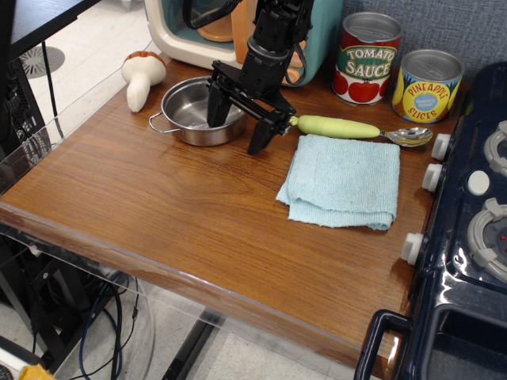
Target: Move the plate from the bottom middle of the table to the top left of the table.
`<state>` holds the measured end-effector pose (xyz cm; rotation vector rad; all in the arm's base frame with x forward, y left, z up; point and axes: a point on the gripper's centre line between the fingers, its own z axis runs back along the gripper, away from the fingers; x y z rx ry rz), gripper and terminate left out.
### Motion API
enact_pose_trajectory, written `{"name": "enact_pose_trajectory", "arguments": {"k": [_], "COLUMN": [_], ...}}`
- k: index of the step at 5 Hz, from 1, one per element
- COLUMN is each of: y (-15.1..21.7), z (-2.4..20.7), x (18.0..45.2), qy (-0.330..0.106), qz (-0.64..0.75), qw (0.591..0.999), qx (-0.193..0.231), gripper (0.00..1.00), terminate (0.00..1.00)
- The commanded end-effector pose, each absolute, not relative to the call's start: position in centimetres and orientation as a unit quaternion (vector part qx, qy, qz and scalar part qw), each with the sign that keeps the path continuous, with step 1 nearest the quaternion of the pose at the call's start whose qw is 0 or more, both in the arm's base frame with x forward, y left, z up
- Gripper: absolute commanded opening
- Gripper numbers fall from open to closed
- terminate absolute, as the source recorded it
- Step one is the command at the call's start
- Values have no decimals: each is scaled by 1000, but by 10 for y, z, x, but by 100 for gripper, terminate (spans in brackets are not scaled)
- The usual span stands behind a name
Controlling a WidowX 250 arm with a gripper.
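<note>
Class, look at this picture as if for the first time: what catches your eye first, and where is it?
The black gripper stands open over the right rim of the shiny plate at the table's far left. Behind, two bright cans stand against the wall: tomato sauce and pineapple slices. A light blue cloth lies folded right of centre.

Right rim of the plate (194, 113) behind the gripper (238, 124)
</note>
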<state>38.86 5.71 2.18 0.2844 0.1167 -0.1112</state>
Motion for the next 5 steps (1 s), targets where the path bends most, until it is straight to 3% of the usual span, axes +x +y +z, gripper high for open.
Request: {"name": "enact_pose_trajectory", "arguments": {"k": [1,4,5], "y": [51,51,51], "z": [96,96,96], "x": [385,385,385], "qy": [-17,-17,-17], "qz": [-38,-38,-38], "qw": [988,988,988], "qx": [149,149,149], "gripper": [100,100,100], "terminate": [0,0,100]}}
